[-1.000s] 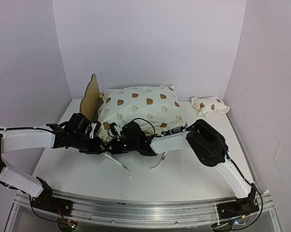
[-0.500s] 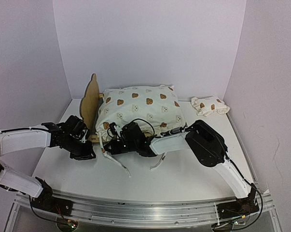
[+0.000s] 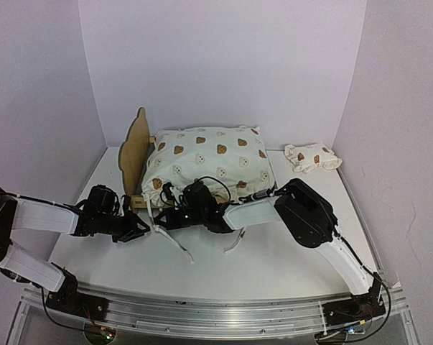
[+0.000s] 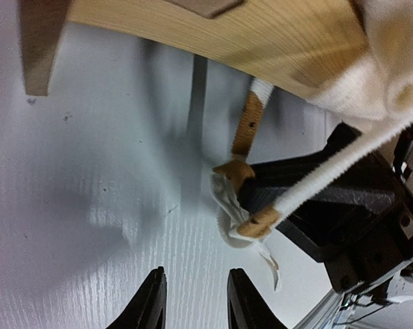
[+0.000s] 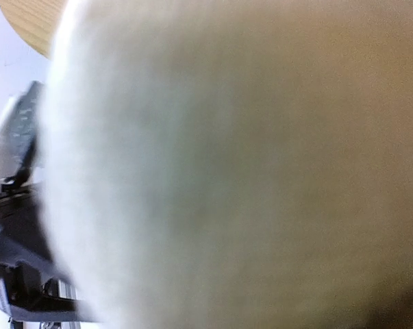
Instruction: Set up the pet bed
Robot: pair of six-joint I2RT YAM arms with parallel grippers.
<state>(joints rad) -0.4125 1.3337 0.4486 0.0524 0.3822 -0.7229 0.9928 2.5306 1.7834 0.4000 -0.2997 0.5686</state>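
The pet bed stands at the back of the table, its plywood headboard [image 3: 136,147] upright on the left and the cream bear-print cushion [image 3: 210,159] piled on the frame. The wooden frame rail [image 4: 227,34] fills the top of the left wrist view. My left gripper [image 3: 140,228] [image 4: 194,307] hovers low over the table just off the bed's front left corner, open and empty. White ties with brown tips [image 4: 251,127] hang from the cushion in front of it. My right gripper [image 3: 174,215] [image 4: 343,205] is shut at that same corner, with a tie across it. Cream fabric [image 5: 247,171] blocks the right wrist view.
A small matching bear-print pillow [image 3: 313,157] lies at the back right near the wall. Two loose white ties [image 3: 179,246] [image 3: 235,241] trail over the table in front of the bed. Walls close in on the left, back and right.
My left arm has drawn back from the cushion's front left corner, leftward and toward the near edge, and sits lower. The right arm has stayed in place.
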